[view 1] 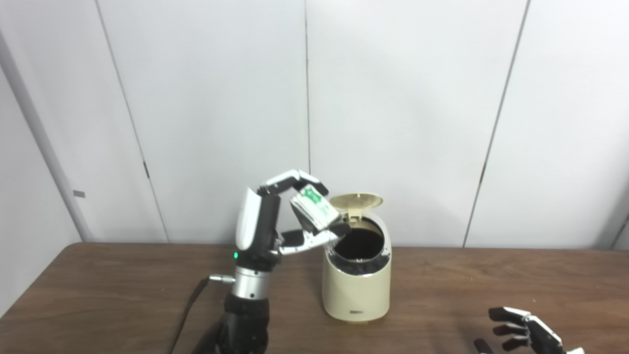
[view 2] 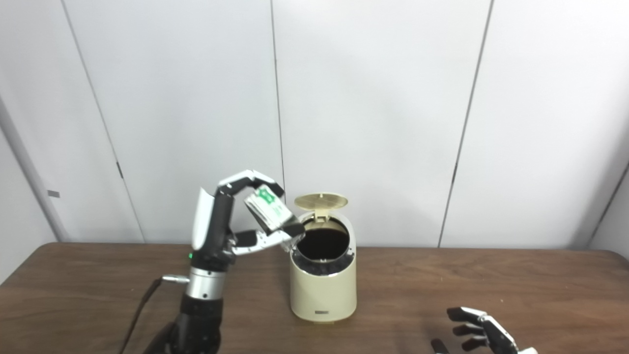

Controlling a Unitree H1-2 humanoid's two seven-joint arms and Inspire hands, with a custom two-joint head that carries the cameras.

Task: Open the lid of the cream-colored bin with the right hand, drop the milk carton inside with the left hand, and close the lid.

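While the lid (view 1: 356, 200) stands raised, the carton (view 1: 314, 208) is pinched tilted in the left hand (view 1: 287, 216), just left of the bin (view 1: 357, 285) mouth; the right hand (view 1: 526, 330) lies spread, empty.

**Hidden and cut-off parts**

The right hand (view 1: 526, 332) is cropped by the bottom right edge of the frame. The milk carton (view 1: 313, 207) is partly covered by the left hand (view 1: 282, 216). The bin (view 1: 357, 280) interior is dark, its contents unreadable.
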